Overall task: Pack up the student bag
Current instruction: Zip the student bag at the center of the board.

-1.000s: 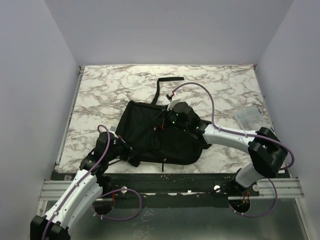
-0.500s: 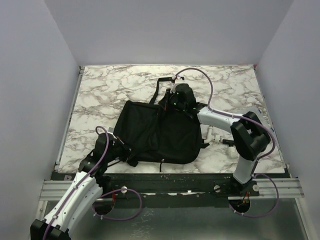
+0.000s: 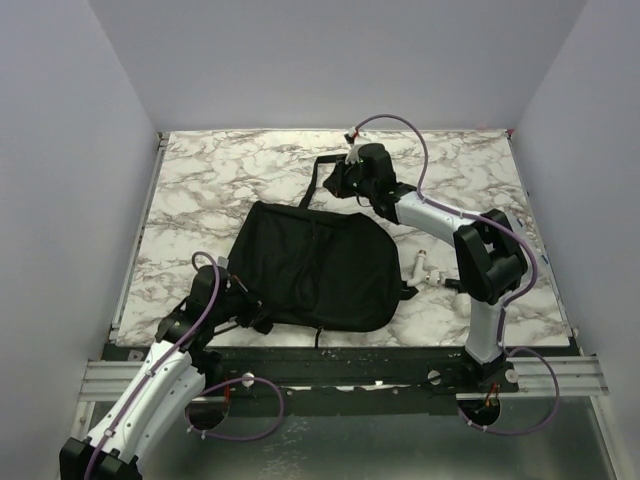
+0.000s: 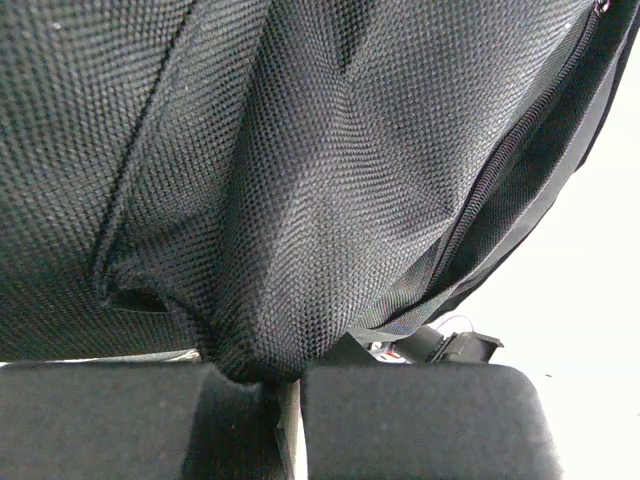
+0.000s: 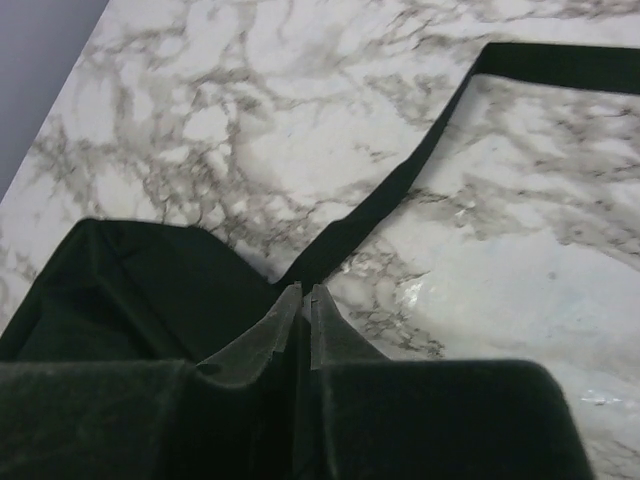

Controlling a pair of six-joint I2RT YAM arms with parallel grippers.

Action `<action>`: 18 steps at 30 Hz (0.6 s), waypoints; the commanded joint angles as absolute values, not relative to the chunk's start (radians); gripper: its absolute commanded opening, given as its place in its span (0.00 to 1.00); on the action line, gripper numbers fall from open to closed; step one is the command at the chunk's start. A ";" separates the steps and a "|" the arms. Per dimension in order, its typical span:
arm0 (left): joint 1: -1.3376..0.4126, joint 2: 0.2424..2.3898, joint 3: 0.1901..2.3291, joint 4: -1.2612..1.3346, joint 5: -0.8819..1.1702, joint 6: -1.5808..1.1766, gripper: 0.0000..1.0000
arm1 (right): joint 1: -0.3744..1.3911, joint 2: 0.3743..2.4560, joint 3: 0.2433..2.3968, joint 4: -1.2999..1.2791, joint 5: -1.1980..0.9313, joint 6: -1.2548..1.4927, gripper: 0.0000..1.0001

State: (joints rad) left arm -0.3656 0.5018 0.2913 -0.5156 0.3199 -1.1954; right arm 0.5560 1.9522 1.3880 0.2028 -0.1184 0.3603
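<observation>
The student bag [image 3: 315, 270], a large black fabric backpack, lies flat in the middle of the marble table [image 3: 200, 190]. Its long black strap [image 3: 318, 178] runs toward the far edge. My left gripper [image 3: 255, 318] is shut on a fold of the bag's near-left edge; in the left wrist view the woven fabric [image 4: 320, 180] fills the frame and is pinched between the pads [image 4: 290, 385]. My right gripper [image 3: 338, 183] hovers beyond the bag's far edge, shut, its tips [image 5: 304, 293] over the strap [image 5: 400, 185] beside the bag's corner [image 5: 130, 290]. I see nothing between the tips.
A small white object [image 3: 422, 268] with a dark piece [image 3: 452, 283] beside it lies on the marble just right of the bag. The right arm's elbow [image 3: 485, 255] stands over the table's right side. Grey walls enclose the table on three sides.
My right gripper has moved from above the bag's middle toward the far edge, to the strap. The bag, raised under it before, now lies flat. My left gripper keeps its hold.
</observation>
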 commanded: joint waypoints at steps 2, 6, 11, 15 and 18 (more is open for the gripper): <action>-0.355 0.526 0.332 -0.571 0.273 -1.133 0.00 | 0.566 1.869 1.340 0.112 -0.436 0.374 0.29; -0.353 0.532 0.332 -0.571 0.279 -1.127 0.00 | 0.566 1.827 1.238 0.180 -0.579 0.363 0.44; -0.351 0.529 0.327 -0.571 0.283 -1.131 0.00 | 0.566 1.875 1.244 0.161 -0.671 0.335 0.49; -0.351 0.525 0.323 -0.571 0.284 -1.137 0.00 | 0.569 1.896 1.233 0.192 -0.679 0.341 0.51; -0.351 0.524 0.319 -0.568 0.287 -1.138 0.00 | 0.572 1.914 1.240 0.182 -0.681 0.332 0.52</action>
State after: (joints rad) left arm -0.3599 0.5304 0.3119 -0.5316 0.3199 -1.1614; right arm 0.5625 1.8675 1.2495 0.1738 -0.6270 0.3546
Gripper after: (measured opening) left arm 0.010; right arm 0.509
